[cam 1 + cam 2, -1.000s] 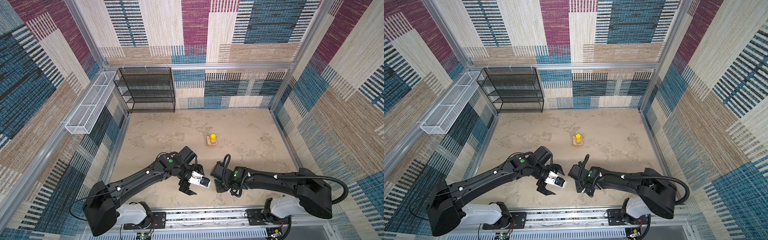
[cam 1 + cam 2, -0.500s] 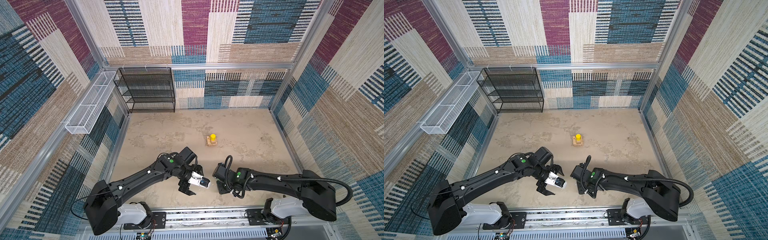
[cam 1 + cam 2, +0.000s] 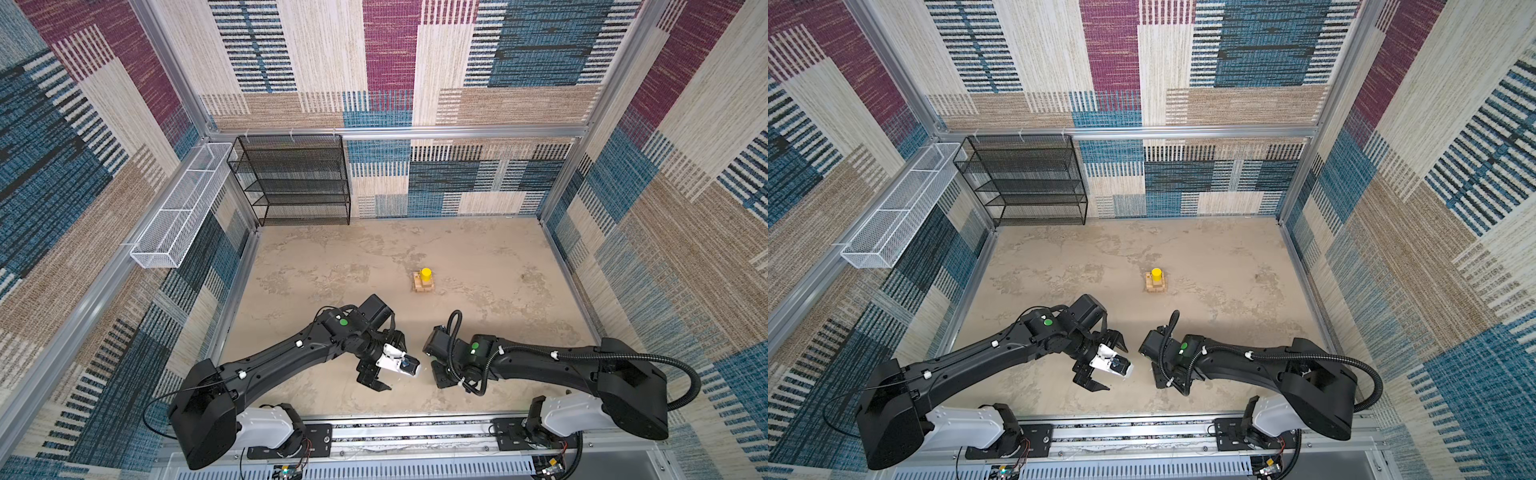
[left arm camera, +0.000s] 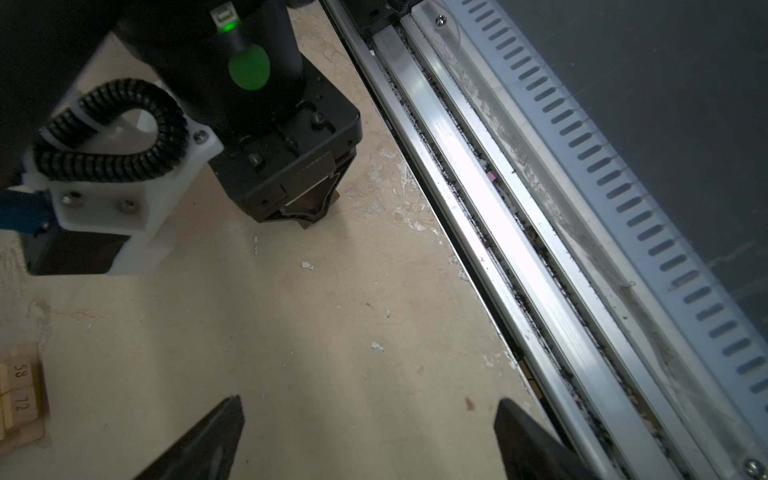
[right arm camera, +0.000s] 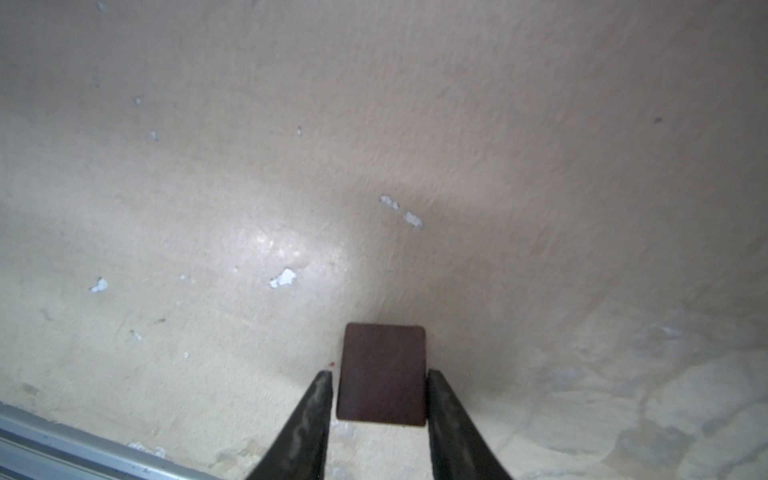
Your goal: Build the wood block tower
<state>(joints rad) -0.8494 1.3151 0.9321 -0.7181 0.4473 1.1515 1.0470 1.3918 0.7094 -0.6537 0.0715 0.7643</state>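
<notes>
Tower: we see the wood block tower [image 3: 423,286] [image 3: 1156,284] standing mid-table, well apart from both arms. It is a low stack of crossed pale planks with a yellow cylinder [image 3: 426,273] upright on top.
Change: compared with a second ago, the tower is unmoved. The right gripper's fingers have drawn in, and that arm's shoulder has swung slightly outward.
Roof piece: we find the dark brown block [image 5: 382,374] [image 4: 309,205] near the front rail [image 4: 478,208]. It has a flat rectangular face and rounded corners.
Right gripper [image 5: 380,374]: closing on the dark brown block, with a finger on each side. We cannot tell whether the block is clear of the table [image 3: 332,257].
Left gripper [image 4: 369,405]: spread wide and holding nothing, just beside the right gripper.
Tower pieces: numbered planks [image 4: 20,395] lie flat, side by side.
</notes>
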